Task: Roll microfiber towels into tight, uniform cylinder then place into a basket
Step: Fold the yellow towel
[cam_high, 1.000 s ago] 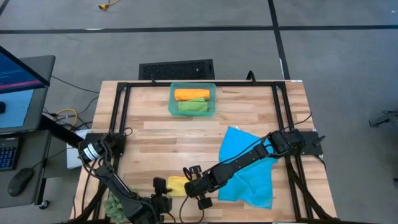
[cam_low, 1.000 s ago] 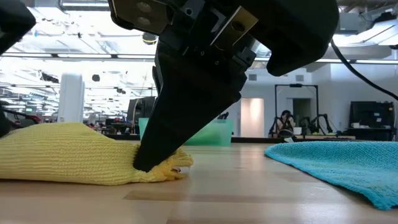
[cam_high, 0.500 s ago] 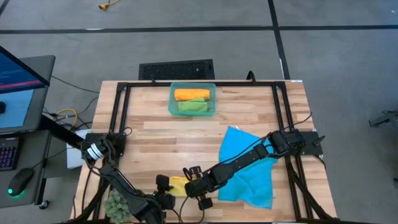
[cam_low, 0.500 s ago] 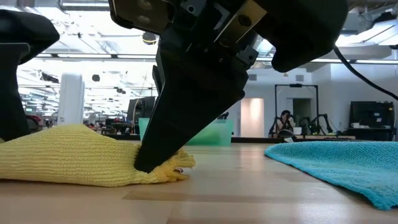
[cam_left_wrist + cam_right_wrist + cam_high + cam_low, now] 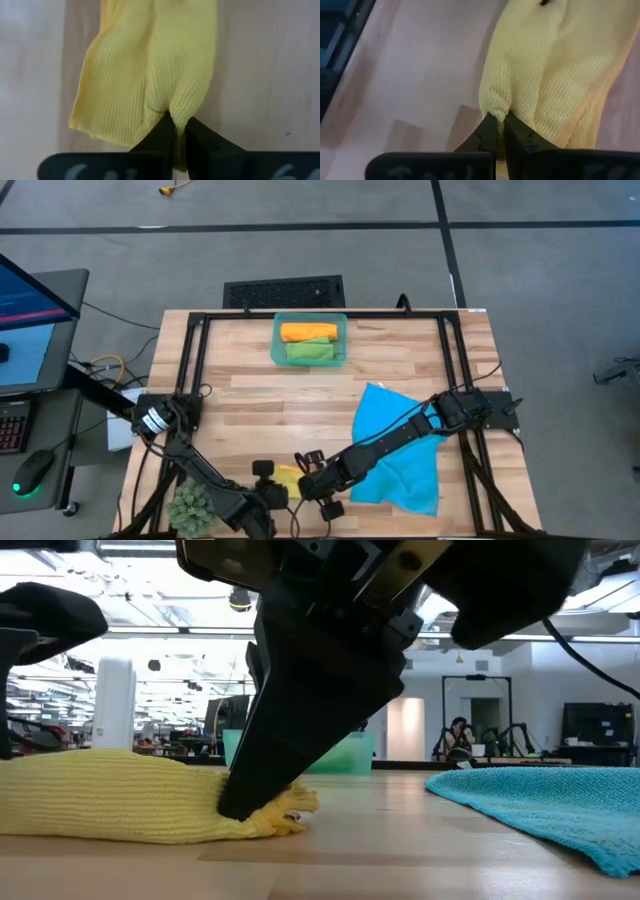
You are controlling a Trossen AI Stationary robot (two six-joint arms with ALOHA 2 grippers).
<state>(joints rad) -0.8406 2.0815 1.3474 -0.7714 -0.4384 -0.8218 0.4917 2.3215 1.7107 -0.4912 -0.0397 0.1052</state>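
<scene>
- The yellow towel [image 5: 287,478] lies loosely bunched at the desk's [image 5: 260,395] near edge.
- The left end effector [image 5: 175,145] and right end effector [image 5: 501,131] each pinch a small fold at opposite ends.
- Such thin bites may slip, loosening the roll.
- A second ago the left stood apart, unclenched.

Right gripper [image 5: 240,808] pinching yellow towel [image 5: 120,795]
</scene>
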